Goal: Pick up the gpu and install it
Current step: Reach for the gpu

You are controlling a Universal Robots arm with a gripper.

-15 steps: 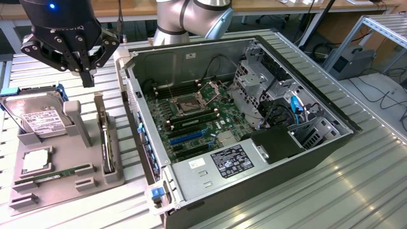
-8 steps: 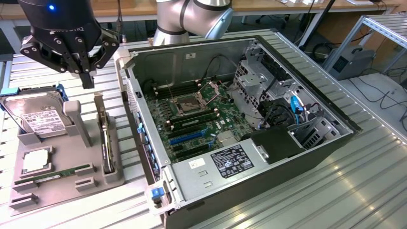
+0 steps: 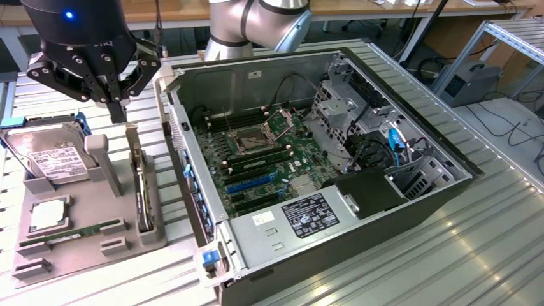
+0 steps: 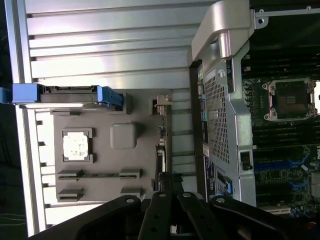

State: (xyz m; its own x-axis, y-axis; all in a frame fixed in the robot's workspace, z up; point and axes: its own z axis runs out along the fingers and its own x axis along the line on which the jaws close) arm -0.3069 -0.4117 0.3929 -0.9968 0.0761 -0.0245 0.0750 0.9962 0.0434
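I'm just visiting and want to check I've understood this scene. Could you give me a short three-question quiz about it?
1. True or false: the thin dark graphics card with a silvery end bracket stands on edge in the grey plastic holder tray.
2. The robot's black fingers are: A) spread wide; B) shut with nothing between them; C) shut on the card.
3. Which item in the tray has blue side rails?
Key: 1 true; 2 B; 3 the boxy silver hard drive with a white label.

Black gripper [image 3: 116,109], silver arm [image 3: 255,22]
A blue light, white lettering and bolted linkages marked the gripper; the arm's joints were grey.
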